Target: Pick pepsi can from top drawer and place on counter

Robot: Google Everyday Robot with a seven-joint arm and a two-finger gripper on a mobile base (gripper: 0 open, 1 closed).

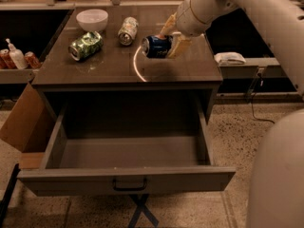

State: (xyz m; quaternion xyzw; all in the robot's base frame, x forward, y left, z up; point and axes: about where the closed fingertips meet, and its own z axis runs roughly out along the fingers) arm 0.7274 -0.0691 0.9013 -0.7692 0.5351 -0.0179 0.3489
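Above counter (95, 72), toward its right edge, pepsi can (154, 46) is clamped between fingers of gripper (167, 43); lowering and release are judged next.

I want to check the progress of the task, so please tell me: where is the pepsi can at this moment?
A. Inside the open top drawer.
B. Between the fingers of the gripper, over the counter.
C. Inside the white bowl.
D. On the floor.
B: the pepsi can lies sideways, clamped by the gripper over the counter, and the open top drawer holds no can.
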